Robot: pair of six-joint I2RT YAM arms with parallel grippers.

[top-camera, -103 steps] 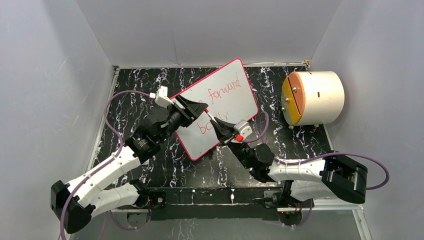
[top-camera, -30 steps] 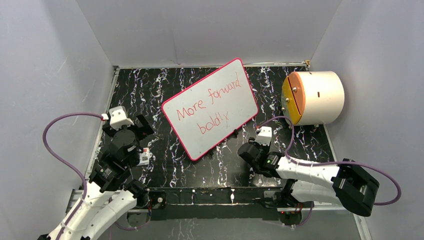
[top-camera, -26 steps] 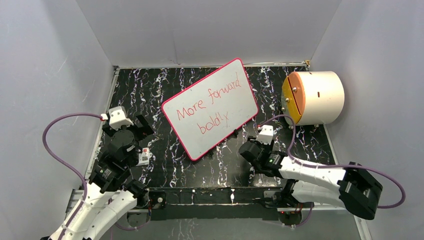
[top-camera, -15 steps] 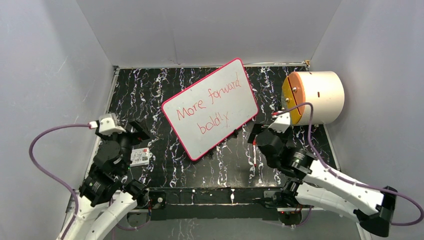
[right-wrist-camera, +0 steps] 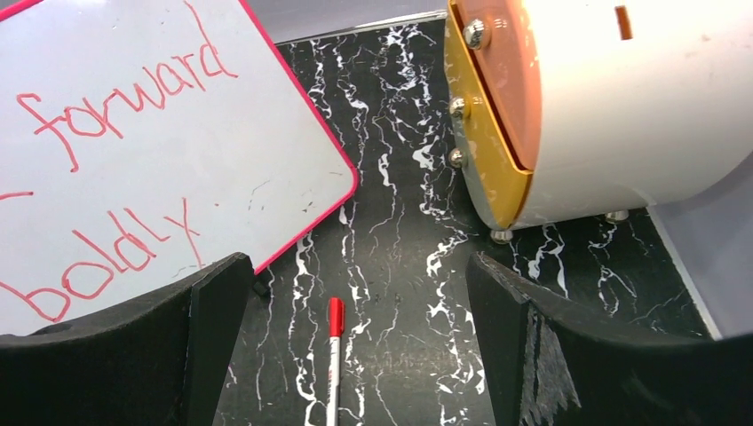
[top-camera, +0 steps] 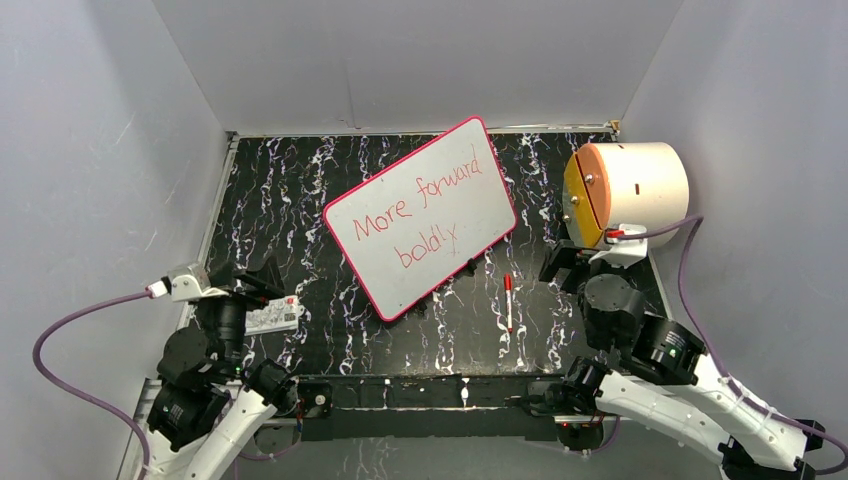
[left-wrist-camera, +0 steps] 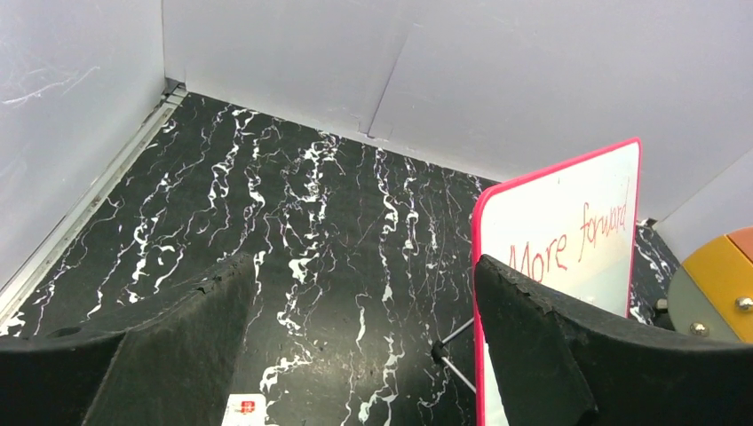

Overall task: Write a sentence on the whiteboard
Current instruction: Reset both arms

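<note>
Top view: the whiteboard (top-camera: 470, 185) stands tilted mid-table, propped up, its far-right corner toward the back wall. The sentence (top-camera: 405, 218) reads "More forward boldly" in red, two slanted lines. A red marker (top-camera: 508, 300) lies on the black table (top-camera: 300, 190) just right of the board's near edge, touching nothing. L: the left gripper (top-camera: 262, 288) sits at the near-left, jaws spread, nothing in them, a small card (top-camera: 272, 318) beside it. R: the right gripper (top-camera: 572, 268) sits near-right, below a white drum (top-camera: 640, 195), jaws wide and empty.

Left wrist view: left gripper (left-wrist-camera: 362, 266) gapes over bare table, with the whiteboard (left-wrist-camera: 568, 222) off to the right and well apart.

Right wrist view: right gripper (right-wrist-camera: 355, 262) gapes, the marker (right-wrist-camera: 333, 355) on the table between and below its fingers, ungripped. Whiteboard (right-wrist-camera: 178, 160) is at left, the drum (right-wrist-camera: 622, 115) at right.

Read: writing looks complete and the pen is set down, so this is prob. the wrap-up step. Next move likely needs no grasp, just both arms parked w/o clipping the board or its stand.
</note>
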